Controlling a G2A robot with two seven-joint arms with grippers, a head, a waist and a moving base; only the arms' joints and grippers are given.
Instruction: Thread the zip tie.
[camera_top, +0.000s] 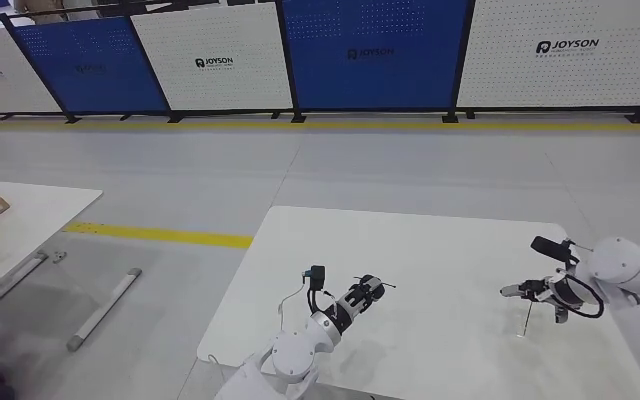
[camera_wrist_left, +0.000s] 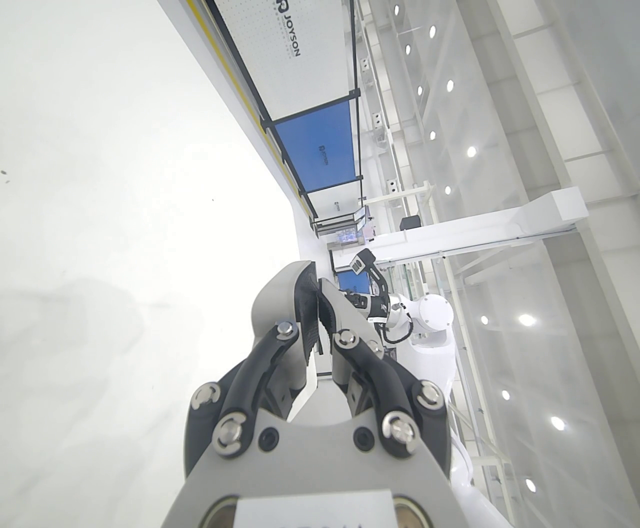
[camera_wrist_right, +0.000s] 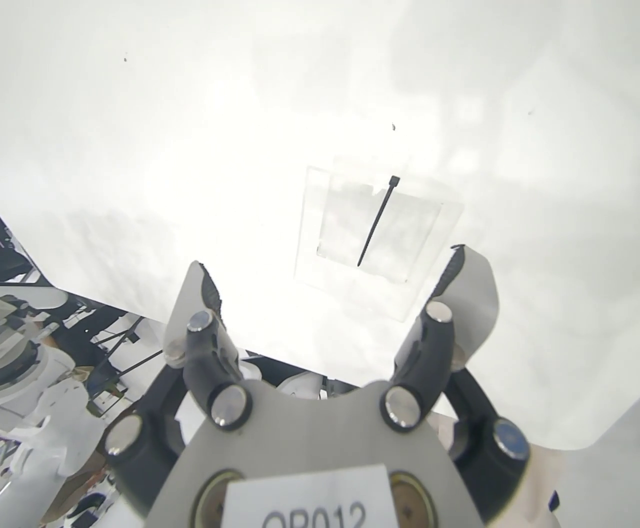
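Thin black plastic zip tie (camera_wrist_right: 378, 220) stands upright in clear square base (camera_wrist_right: 350, 290), right side of white table (camera_top: 420, 250). Right gripper (camera_wrist_right: 331, 257) spread wide, just beside it. Left gripper (camera_wrist_left: 316, 285) pinched closed, well apart; bare tabletop between.

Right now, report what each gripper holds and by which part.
Right gripper open, holding nothing; the zip tie stands upright in the clear base. Left gripper shut, holding another zip tie between its ends.

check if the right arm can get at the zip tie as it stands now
Probably yes: the right tool is open, facing the zip tie, which stands upright in a clear base with nothing between them.
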